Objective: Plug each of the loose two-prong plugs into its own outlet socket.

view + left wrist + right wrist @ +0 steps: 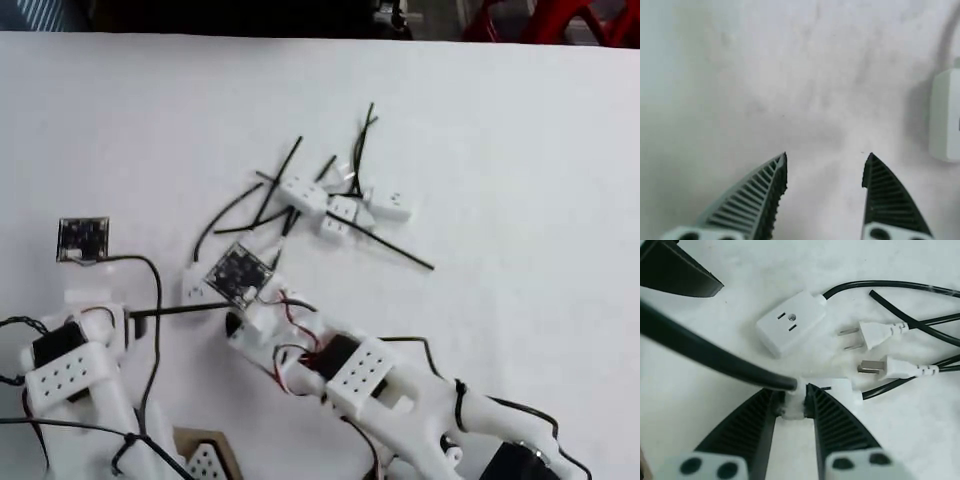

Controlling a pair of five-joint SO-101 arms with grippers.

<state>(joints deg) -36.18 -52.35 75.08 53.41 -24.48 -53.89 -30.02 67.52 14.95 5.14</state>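
Your right hand [794, 391] is closed tight on a white cable end [792, 405], which sits near the socket [790, 322] but apart from it. The fingers cover its face, so you cannot tell whether it carries prongs. Its thick black cable [705, 352] runs off past the socket's side. A second white piece [840, 389] touches the held one on the side away from that cable. Beside the socket lie a plug [875, 334] and a second plug [892, 367], prongs pointing back toward it, neither one seated.

By the look of it you are at the first pairing: the grip is made, and no prongs are in any slots yet.

The next move calls for lifting the held piece clear of its neighbour, then turning it until prongs and slots face each other squarely before you push. Watch that the stiff cable does not sweep the socket aside.

Your left hand [827, 156] hangs open over bare tabletop [520, 130], well apart from the socket, with a white block [946, 115] off to one side. You will likely want it to brace the socket while the right hand pushes
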